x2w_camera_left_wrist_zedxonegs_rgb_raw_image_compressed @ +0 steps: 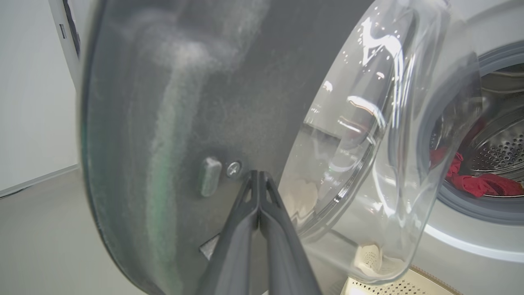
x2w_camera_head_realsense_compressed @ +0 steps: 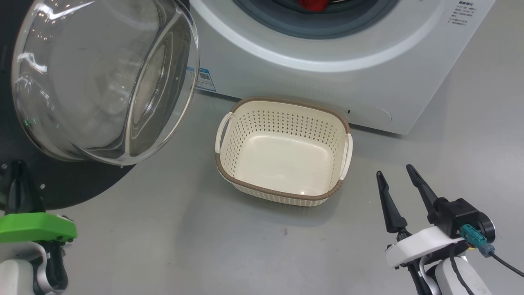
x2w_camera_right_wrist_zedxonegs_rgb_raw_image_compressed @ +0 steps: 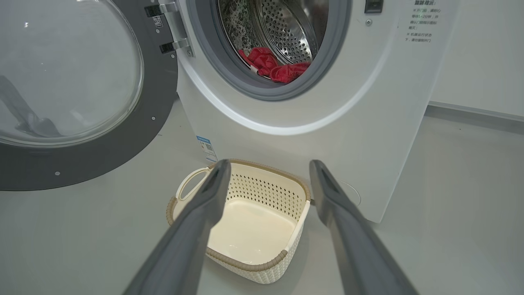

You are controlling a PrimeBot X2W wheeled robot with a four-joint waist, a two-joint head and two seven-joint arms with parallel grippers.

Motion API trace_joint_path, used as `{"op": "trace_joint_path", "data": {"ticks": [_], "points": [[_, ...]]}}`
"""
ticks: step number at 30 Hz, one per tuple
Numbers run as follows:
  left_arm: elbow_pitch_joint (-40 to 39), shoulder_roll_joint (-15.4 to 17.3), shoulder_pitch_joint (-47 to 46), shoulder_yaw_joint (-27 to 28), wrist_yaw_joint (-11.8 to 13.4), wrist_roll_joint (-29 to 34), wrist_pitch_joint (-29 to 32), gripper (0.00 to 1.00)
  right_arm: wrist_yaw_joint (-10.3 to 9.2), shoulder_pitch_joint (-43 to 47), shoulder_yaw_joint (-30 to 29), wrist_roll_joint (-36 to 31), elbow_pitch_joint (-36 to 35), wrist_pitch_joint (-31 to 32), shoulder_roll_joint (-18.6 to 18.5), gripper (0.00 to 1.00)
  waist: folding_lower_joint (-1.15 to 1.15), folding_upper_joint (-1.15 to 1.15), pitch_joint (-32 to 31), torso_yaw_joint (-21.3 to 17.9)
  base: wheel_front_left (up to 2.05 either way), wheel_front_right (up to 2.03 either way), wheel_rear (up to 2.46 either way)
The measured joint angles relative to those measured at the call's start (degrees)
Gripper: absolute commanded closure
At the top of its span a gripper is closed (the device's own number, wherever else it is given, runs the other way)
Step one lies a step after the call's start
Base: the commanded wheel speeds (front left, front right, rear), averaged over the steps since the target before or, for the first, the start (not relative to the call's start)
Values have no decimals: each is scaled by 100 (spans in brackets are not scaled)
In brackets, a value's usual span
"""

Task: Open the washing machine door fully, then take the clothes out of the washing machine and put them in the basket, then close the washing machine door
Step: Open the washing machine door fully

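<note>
Head view: the washing machine door [x2w_camera_head_realsense_compressed: 102, 78] is swung out at upper left, glass bowl bulging toward us. The left gripper [x2w_camera_head_realsense_compressed: 18, 166] sits at lower left, fingers pinched together and empty, right by the door's black rim. The right gripper [x2w_camera_head_realsense_compressed: 394, 171] at lower right has its fingers spread, nothing in them. The basket [x2w_camera_head_realsense_compressed: 282, 100] is mid-frame, empty, just in front of the washing machine [x2w_camera_head_realsense_compressed: 327, 69]

Left wrist view: the closed tips are at the rim's inner face beside a small screw [x2w_camera_left_wrist_zedxonegs_rgb_raw_image_compressed: 233, 168], touching or just off, can't tell

Right wrist view: red clothes [x2w_camera_right_wrist_zedxonegs_rgb_raw_image_compressed: 278, 67] lie low in the drum at top centre, with the basket between the open fingers. Looks like the door-opening step to me. I'd push on the rim, not the glass, and follow the hinge arc
</note>
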Motion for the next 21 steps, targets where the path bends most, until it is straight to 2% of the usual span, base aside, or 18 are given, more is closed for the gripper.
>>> {"op": "trace_joint_path", "data": {"ticks": [11,21], "points": [[104,149,23,-55,3,282,-140,100,7,-1,-3,1,80,0,33,0,0,0,-200,-86,0,0,0],[-248,107,408,-244,29,509,-191,100,9,103,-80,3,104,0,65,0,0,0,-440,-184,0,0,0]]}}
